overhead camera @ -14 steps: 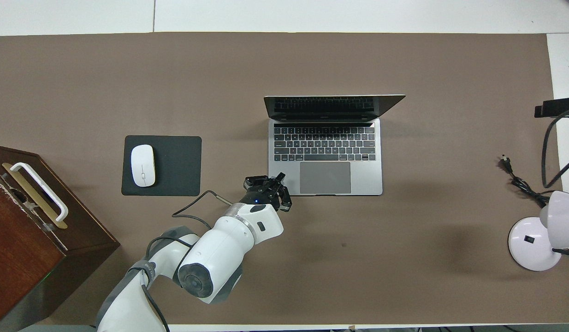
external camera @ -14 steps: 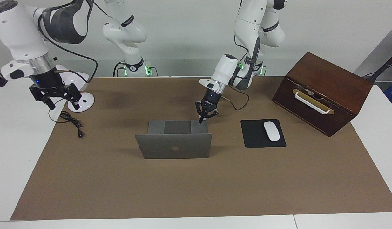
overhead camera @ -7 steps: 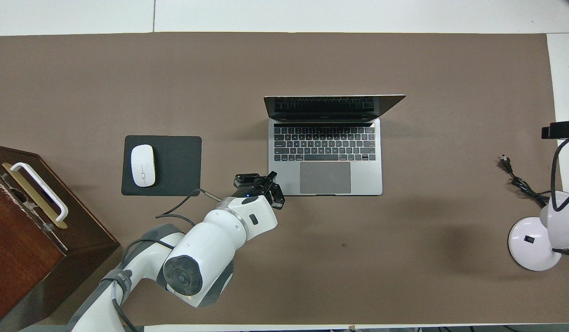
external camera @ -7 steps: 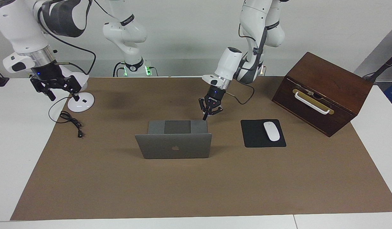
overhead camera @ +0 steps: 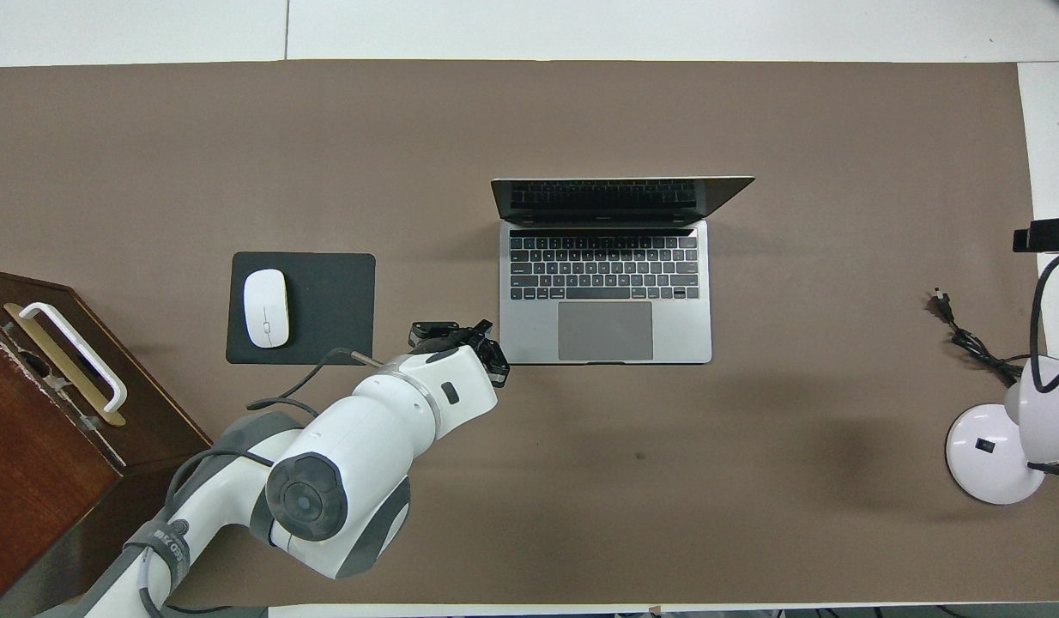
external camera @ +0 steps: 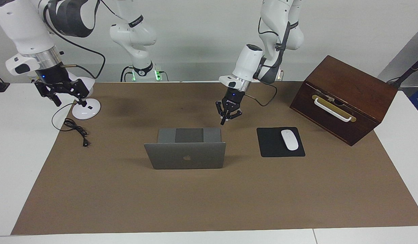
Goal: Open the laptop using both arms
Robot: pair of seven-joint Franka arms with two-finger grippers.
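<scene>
The laptop (external camera: 185, 149) stands open at the centre of the facing frame, lid upright with its logo toward the camera, keyboard deck toward the robots; its long axis runs across the frame. The left gripper (external camera: 228, 115) hangs just above and to the right of the deck's upper right corner, clear of it — fingers a little apart, holding nothing. The right gripper (external camera: 62, 94) hangs at upper left over the white desk lamp (external camera: 86, 108) base and its black cable (external camera: 74, 127), well apart from the laptop, fingers spread wide and empty. The left arm is far nearer. The task is not done yet; any retreat upward is unobstructed. The mouse (external camera: 289, 139) on its black mouse pad (external camera: 271, 149) and the wooden box (external camera: 344, 98) sit right of centre.
</scene>
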